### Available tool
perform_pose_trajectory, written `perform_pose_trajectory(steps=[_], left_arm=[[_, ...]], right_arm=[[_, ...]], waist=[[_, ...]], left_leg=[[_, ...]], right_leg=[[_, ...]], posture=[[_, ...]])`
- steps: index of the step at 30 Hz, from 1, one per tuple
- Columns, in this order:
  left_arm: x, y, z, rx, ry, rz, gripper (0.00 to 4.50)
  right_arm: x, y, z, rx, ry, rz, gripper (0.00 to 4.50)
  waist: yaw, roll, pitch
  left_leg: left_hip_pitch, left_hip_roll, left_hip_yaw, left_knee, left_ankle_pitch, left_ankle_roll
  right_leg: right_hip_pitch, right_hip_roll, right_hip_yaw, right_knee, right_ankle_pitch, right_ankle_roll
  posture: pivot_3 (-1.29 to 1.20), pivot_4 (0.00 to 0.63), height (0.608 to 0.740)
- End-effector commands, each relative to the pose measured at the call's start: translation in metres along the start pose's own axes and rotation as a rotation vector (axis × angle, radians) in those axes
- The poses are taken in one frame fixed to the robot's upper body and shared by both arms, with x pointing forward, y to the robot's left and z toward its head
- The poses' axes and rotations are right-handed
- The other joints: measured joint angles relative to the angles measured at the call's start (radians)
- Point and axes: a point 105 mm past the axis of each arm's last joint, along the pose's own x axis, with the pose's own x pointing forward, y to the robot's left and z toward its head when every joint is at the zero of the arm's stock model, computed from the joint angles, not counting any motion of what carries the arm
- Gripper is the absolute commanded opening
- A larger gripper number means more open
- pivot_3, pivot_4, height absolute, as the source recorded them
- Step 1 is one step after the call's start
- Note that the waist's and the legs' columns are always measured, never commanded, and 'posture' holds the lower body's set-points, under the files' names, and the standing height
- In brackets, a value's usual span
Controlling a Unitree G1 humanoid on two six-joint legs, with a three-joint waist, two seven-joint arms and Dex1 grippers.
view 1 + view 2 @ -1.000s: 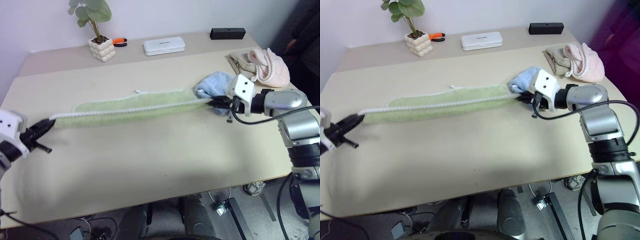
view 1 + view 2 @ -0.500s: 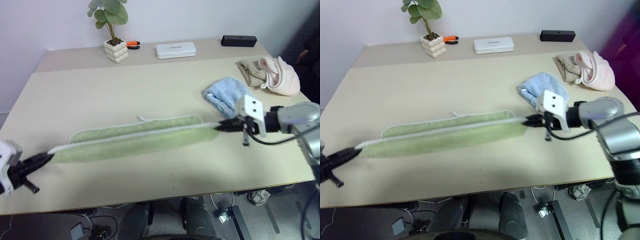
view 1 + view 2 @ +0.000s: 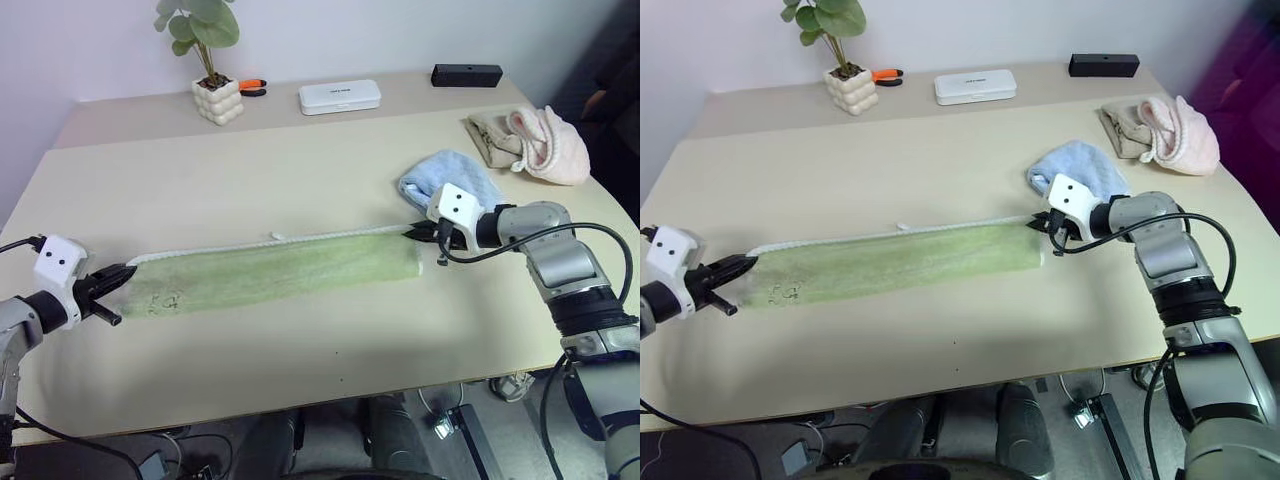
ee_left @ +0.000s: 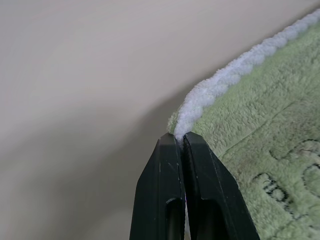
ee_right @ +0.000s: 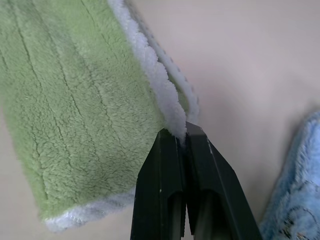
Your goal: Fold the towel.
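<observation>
The light green towel (image 3: 275, 268) lies stretched out as a long folded strip across the near half of the table, its whitish edging along the far side and a dark script mark (image 3: 162, 298) near its left end. My left gripper (image 3: 122, 272) is shut on the towel's far left corner (image 4: 190, 112). At the other end my right gripper (image 3: 412, 232) is shut on the far right corner (image 5: 172, 117), where two layers of edging meet. A small white tag (image 3: 277, 237) sticks out from the far edge.
A light blue towel (image 3: 450, 176) lies just behind my right gripper. Pink and beige cloths (image 3: 530, 140) sit at the far right. Along the back stand a potted plant (image 3: 215, 90), orange pliers (image 3: 252, 86), a white case (image 3: 340, 96) and a black box (image 3: 466, 74).
Both grippers have come down with the towel. The strip, hanging taut between them before, now lies flat on the table with its folded face spread wider.
</observation>
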Motion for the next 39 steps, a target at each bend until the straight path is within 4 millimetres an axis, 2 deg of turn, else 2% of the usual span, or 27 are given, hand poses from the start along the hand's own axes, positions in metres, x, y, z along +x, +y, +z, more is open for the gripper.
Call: perform_pose_trajectory(steps=[1,4,9,13,14,16,17,18,20,22,24,25,26,28,33,37,39], left_arm=[[-0.003,0.004,-0.001,-0.012,0.005,0.014,0.00],[-0.005,0.003,-0.004,-0.047,0.001,0.025,0.99],[-0.017,0.017,-0.006,-0.094,-0.031,0.153,3.39],[-0.029,0.025,0.001,-0.171,-0.110,0.230,3.39],[-0.036,0.029,0.007,-0.199,-0.166,0.277,3.39],[-0.052,0.034,0.024,-0.233,-0.288,0.357,3.44],[-0.054,0.030,0.030,-0.199,-0.298,0.360,3.44],[-0.050,0.022,0.034,-0.141,-0.280,0.332,3.44],[-0.035,-0.002,0.039,-0.024,-0.219,0.228,3.44],[-0.024,-0.022,0.043,0.033,-0.199,0.146,3.44],[-0.002,-0.056,0.061,0.074,-0.243,-0.007,3.44],[0.010,-0.084,0.071,0.112,-0.269,-0.128,3.44],[0.018,-0.108,0.078,0.150,-0.287,-0.243,3.44],[0.021,-0.134,0.083,0.156,-0.311,-0.369,3.44],[0.019,-0.172,0.089,0.151,-0.348,-0.540,3.44],[0.017,-0.189,0.086,0.135,-0.355,-0.590,3.44],[0.018,-0.192,0.085,0.131,-0.355,-0.590,3.44]], right_arm=[[-0.003,-0.012,0.008,-0.020,-0.029,-0.065,0.03],[-0.005,-0.019,0.016,-0.017,-0.056,-0.120,0.95],[-0.017,-0.026,0.026,-0.023,-0.070,-0.194,3.36],[-0.030,-0.023,0.031,0.003,-0.078,-0.214,3.36],[-0.037,-0.022,0.032,0.055,-0.097,-0.224,3.36],[-0.053,-0.010,0.033,0.217,-0.147,-0.215,3.89],[-0.058,0.002,0.034,0.284,-0.163,-0.186,4.23],[-0.059,0.014,0.034,0.336,-0.174,-0.156,4.47],[-0.058,0.033,0.031,0.403,-0.169,-0.118,4.47],[-0.057,0.044,0.028,0.464,-0.165,-0.110,4.47],[-0.054,0.058,0.022,0.590,-0.170,-0.105,4.47],[-0.052,0.069,0.017,0.680,-0.162,-0.102,4.47],[-0.050,0.079,0.013,0.740,-0.153,-0.100,4.47],[-0.047,0.092,0.005,0.840,-0.128,-0.117,4.47],[-0.039,0.112,-0.011,1.027,-0.080,-0.174,4.47],[-0.030,0.111,-0.028,1.166,-0.056,-0.274,4.47],[-0.024,0.105,-0.030,1.224,-0.078,-0.316,4.47]], waist=[[-0.003,0.000,0.000],[-0.002,0.000,0.000],[0.000,0.000,0.000],[0.002,0.000,0.000],[0.002,0.000,0.000],[0.009,0.000,0.000],[0.014,-0.001,0.000],[0.016,-0.001,-0.001],[0.024,-0.001,-0.001],[0.028,0.000,-0.001],[0.029,0.000,-0.001],[0.034,-0.001,-0.001],[0.043,-0.001,-0.002],[0.049,-0.002,-0.002],[0.025,0.000,-0.002],[0.025,-0.001,-0.005],[0.024,-0.002,-0.008]], left_leg=[[0.000,0.000,0.000,0.000,0.000,0.000],[0.000,0.000,0.001,0.000,0.000,0.000],[0.000,0.000,0.001,0.000,0.000,0.000],[0.000,0.001,0.001,0.000,0.000,0.000],[0.000,0.001,0.001,0.000,0.000,0.000],[0.000,0.001,0.001,0.000,-0.003,0.005],[-0.001,0.001,0.000,0.000,-0.003,0.005],[-0.001,0.001,0.000,0.000,-0.003,0.005],[-0.001,0.001,0.001,0.001,-0.004,0.005],[0.001,0.001,0.002,0.001,-0.005,0.006],[0.002,0.001,0.002,0.002,-0.005,0.006],[0.002,0.001,0.002,0.003,-0.004,0.006],[0.002,0.001,0.001,0.004,-0.004,0.006],[0.002,0.001,0.001,0.006,-0.004,0.006],[0.002,0.002,0.004,0.003,-0.005,0.007],[0.002,0.003,0.005,0.002,-0.005,0.007],[0.004,0.003,0.005,0.002,-0.005,0.007]], right_leg=[[0.000,0.000,0.000,0.000,0.000,0.000],[-0.001,0.000,0.001,0.001,0.000,0.000],[-0.001,0.001,0.002,0.001,0.000,0.000],[-0.001,0.001,0.002,0.001,0.000,0.000],[-0.001,0.001,0.002,0.001,0.000,0.000],[-0.001,0.000,0.002,0.001,0.000,0.000],[0.000,0.000,0.002,0.000,0.000,0.000],[-0.001,0.001,0.002,0.000,0.000,0.000],[0.000,0.000,0.002,0.000,0.000,0.000],[0.001,0.000,0.002,0.000,0.000,-0.001],[0.003,0.001,0.003,0.000,0.000,-0.001],[0.004,0.001,0.002,-0.001,0.000,-0.001],[0.005,0.001,0.002,-0.001,0.000,-0.001],[0.006,0.001,0.001,-0.001,0.001,-0.001],[0.002,0.001,0.004,0.000,0.001,-0.001],[0.002,0.002,0.004,0.000,0.001,-0.001],[0.005,0.003,0.004,0.000,0.001,-0.001]], posture=[[0.00,0.150,0.740],[0.00,0.150,0.740],[0.00,0.150,0.740],[0.00,0.150,0.740],[0.00,0.150,0.740],[0.00,0.150,0.740],[0.00,0.150,0.740],[0.00,0.150,0.740],[0.00,0.150,0.740],[0.00,0.150,0.740],[0.00,0.150,0.740],[0.00,0.150,0.740],[0.00,0.150,0.740],[0.00,0.150,0.740],[0.00,0.150,0.740],[0.00,0.150,0.740],[0.00,0.150,0.740]])
